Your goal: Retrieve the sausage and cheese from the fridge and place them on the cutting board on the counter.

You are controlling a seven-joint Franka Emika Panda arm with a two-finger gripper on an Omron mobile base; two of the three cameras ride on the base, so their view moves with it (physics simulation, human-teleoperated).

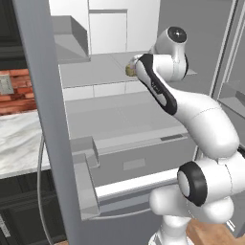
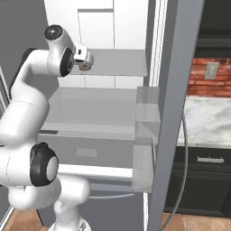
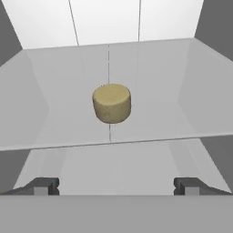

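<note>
A: One cheese (image 3: 112, 103), pale yellow puck, upright on a grey fridge shelf (image 3: 182, 100), just above centre of the hand view. Nothing touching it.

B: Also glimpsed in the left base view, upper middle (image 1: 129, 70), partly hidden behind the arm's wrist. In the right base view, a small tan spot (image 2: 85, 67) at upper left, just beside the hand.

A: Gripper (image 3: 116, 186) spread wide, holding nothing. Two dark fingertips (image 3: 42, 186) low in the hand view, far left and far right, cheese between them but farther in, well apart from both.

B: Seen in the right base view too, gripper (image 2: 85, 58) at upper left, level with the shelf's front edge.

A: Fridge (image 1: 119, 28) open, white back wall at top centre, grey shelves below, a drawer front lower down. Grey door edge (image 1: 45, 119) running down the left of the left base view.

B: Marble counter (image 2: 210, 119) at middle right of the right base view, red brick wall (image 2: 200, 79) above, black cabinets (image 2: 203, 185) beneath.
</note>
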